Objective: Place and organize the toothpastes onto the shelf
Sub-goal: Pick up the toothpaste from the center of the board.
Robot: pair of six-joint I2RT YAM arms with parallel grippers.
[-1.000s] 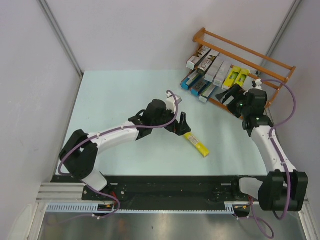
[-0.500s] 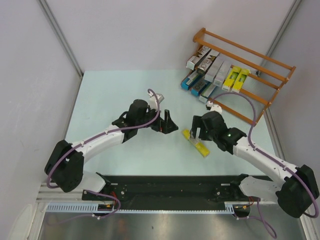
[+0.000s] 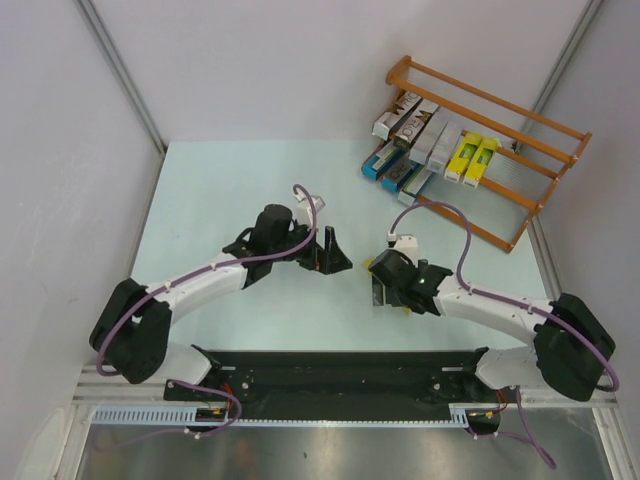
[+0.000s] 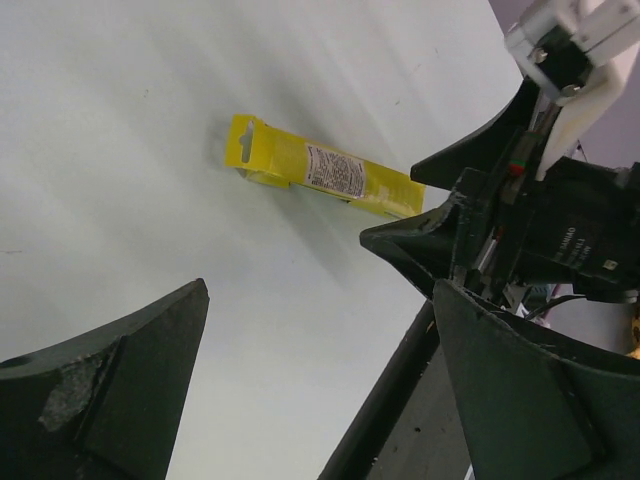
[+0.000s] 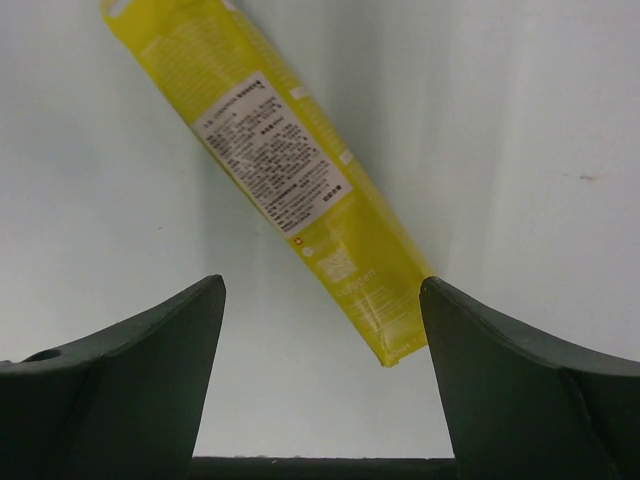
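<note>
One yellow carton (image 5: 290, 180) is still off the shelf. The right gripper (image 5: 320, 300) is low over its near end with the jaws apart. One finger is close to the carton's corner and the other is clear, so nothing is clamped yet. The carton lies flat and slanted across the gap, so the grab will probably be skewed. It sits mid-table (image 3: 220, 190), right of centre.

The left gripper (image 3: 335, 255) is just left of it, spread wide and empty, likely leaving room.

The shelf (image 3: 500, 110) is at the far right. The other cartons (image 3: 430, 140) lie side by side on its rails: silver, blue and two yellow. The third yellow probably goes beside those two.

A second ago the right gripper was up at the shelf and the left was next to the carton. Now the right has swung down and the left has backed off. The carton looks unmoved.
</note>
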